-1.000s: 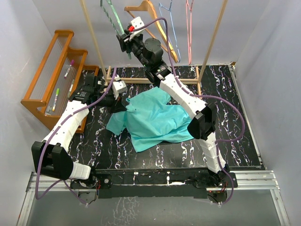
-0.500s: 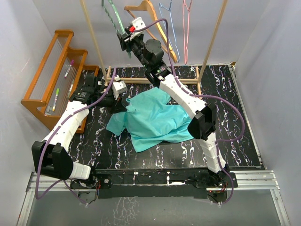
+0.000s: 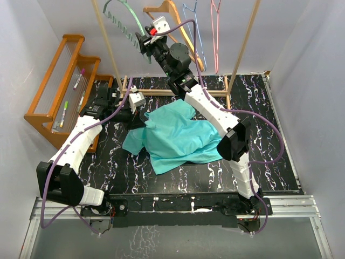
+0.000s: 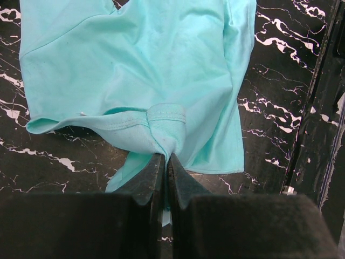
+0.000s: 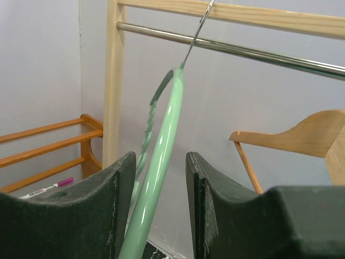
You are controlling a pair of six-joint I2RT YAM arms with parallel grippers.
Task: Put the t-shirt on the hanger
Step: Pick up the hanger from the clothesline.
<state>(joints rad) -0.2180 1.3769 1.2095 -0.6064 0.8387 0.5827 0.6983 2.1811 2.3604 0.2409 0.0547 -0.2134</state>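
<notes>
— Two things are asked: which step is in hand, and where are the task's things found?

— On the black table (image 3: pixel 269 162) the t-shirt (image 3: pixel 175 137) is spread in a crumpled heap between the two arms. Nothing of it is put on the hanger yet. Behind it the wooden rack (image 3: pixel 242 48) is seen. The hanger (image 3: pixel 136 20) is hooked over the rack's metal bar (image 5: pixel 259 51), but it is tilted away from plumb. So the step is judged to be the fetching of the hanger from the rack.

— How is the hanger held?

— One arm of it is passed between the jaws of the right gripper (image 5: pixel 160 159), which are about half closed. A little light is seen beside that arm near the tips. From the tilt, however, it is judged that the hanger is gripped and carried.

— And the left gripper (image 4: pixel 164 159)?

— It is closed fully on a hemmed fold of the t-shirt, well above the table, on the side of the shirt toward the left arm.

— What is called for next?

— The hook must be lifted clear of the bar, with care that the orange hanger (image 5: pixel 302 132) just beside is not caught. Then the hanger must be brought down to the cloth, where an opening must be offered by the pinched fold.
</notes>
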